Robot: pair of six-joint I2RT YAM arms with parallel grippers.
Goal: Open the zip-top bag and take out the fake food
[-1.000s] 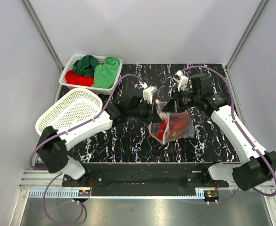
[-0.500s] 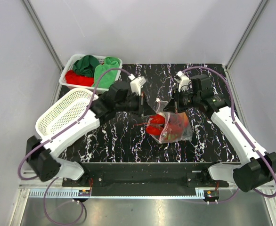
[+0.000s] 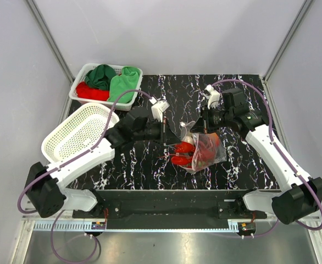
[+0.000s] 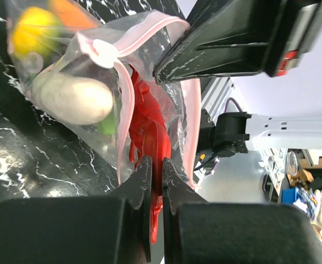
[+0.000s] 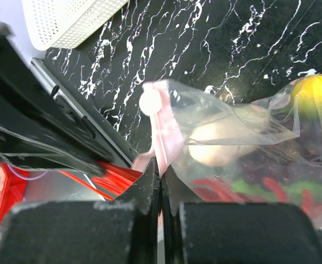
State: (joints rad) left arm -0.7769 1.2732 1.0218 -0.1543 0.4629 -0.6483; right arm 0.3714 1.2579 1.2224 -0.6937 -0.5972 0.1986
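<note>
Since half a second ago, we see the red lobster [image 3: 181, 154] moved down at the mouth of the zip-top bag [image 3: 209, 149], toward 6 o'clock. The left hand [image 3: 172, 141] has sunk lower with it, while the bag has barely shifted. The bag lies just right of the middle of the black marbled tabletop [image 3: 150, 168], mouth open toward 9 o'clock, and the lobster is half out of that mouth.

From the left wrist view, the left hand [image 4: 156, 165] is clamped on the lobster [image 4: 150, 137], its two fingers pressed against the red plastic with only a sliver between them. The bag sits directly ahead of those fingers. Inside we make out a white radish [image 4: 73, 99], a yellow fruit [image 4: 32, 30] and an orange-red piece [image 4: 73, 14] pressed against the clear film.

The right hand [image 3: 203, 125] is at the bag's 12 o'clock edge. In its wrist view the right hand [image 5: 160, 171] is pinched tight on the pink zip strip [image 5: 164, 135], just below a round white tab [image 5: 149, 103], holding that lip up off the tabletop.

Well apart, toward 10 o'clock, a white mesh basket [image 3: 78, 132] stands tilted. Beyond it a second basket [image 3: 83, 74] holds green and red cloths [image 3: 109, 82].
</note>
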